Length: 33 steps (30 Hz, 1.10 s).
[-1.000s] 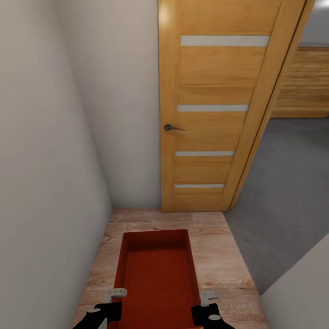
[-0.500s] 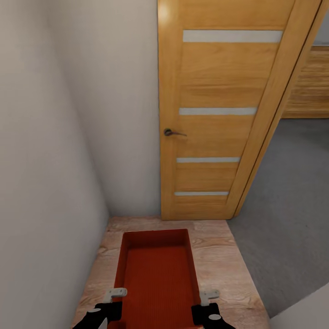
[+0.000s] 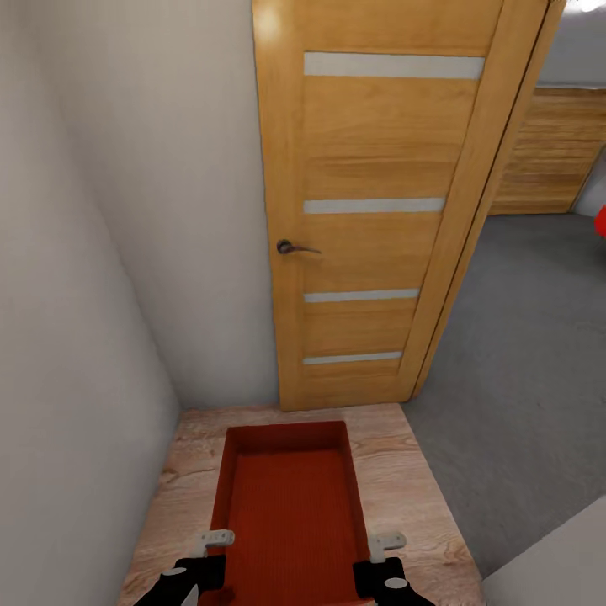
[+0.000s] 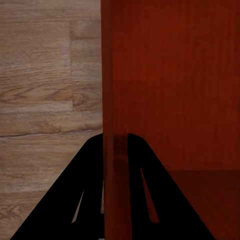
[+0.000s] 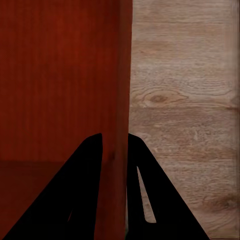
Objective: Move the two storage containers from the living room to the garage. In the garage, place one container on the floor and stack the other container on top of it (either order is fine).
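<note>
Currently left gripper (image 3: 216, 539) and right gripper (image 3: 385, 545) each pinch a side wall of the storage container (image 3: 290, 505), facing wooden door (image 3: 379, 202).

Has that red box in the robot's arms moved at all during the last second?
Yes. The red box, clamped by both tools, has come nearer the wooden door and turned right, carried along with the robot; it has not shifted in their hold.

My view has turned to the right, so the wooden door (image 3: 374, 210) now sits more to the left. A small red thing (image 3: 600, 220) has appeared at the right edge.
</note>
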Available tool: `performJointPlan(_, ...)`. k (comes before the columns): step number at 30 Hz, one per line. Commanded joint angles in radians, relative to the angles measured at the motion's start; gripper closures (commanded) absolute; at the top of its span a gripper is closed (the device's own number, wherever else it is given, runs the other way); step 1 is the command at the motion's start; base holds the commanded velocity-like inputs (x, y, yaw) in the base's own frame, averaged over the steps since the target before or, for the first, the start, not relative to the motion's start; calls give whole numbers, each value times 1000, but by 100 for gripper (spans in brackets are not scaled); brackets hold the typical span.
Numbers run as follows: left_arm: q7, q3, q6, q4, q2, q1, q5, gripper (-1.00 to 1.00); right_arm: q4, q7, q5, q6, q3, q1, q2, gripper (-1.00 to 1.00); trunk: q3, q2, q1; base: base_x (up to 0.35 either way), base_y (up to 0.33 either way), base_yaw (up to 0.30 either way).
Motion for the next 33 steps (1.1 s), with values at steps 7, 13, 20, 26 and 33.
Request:
performJointPlan(7, 9, -1, 7, -7, 5, 0, -9, 100, 23, -5, -22, -4, -9, -1, -13, 100, -1, -1, 0, 0, 0, -287)
performJointPlan(13, 8, -1, 7, -7, 5, 0, -9, 100, 22, -5, -22, -4, -9, -1, -13, 100, -1, -1, 0, 0, 0, -287)
performJointPlan(20, 7, -1, 6, -10, 4, 0, -9, 100, 22, -5, -22, -4, -9, -1, -13, 100, -1, -1, 0, 0, 0, -287)
performJointPlan(26, 8, -1, 7, -11, 5, 0, -9, 100, 22, -5, -22, -4, -9, -1, -13, 100, -1, -1, 0, 0, 0, -287)
performJointPlan(33, 8, -2, 6, -11, 5, 0, -9, 100, 22, -5, -22, -4, -9, -1, -13, 100, -1, -1, 0, 0, 0, -287)
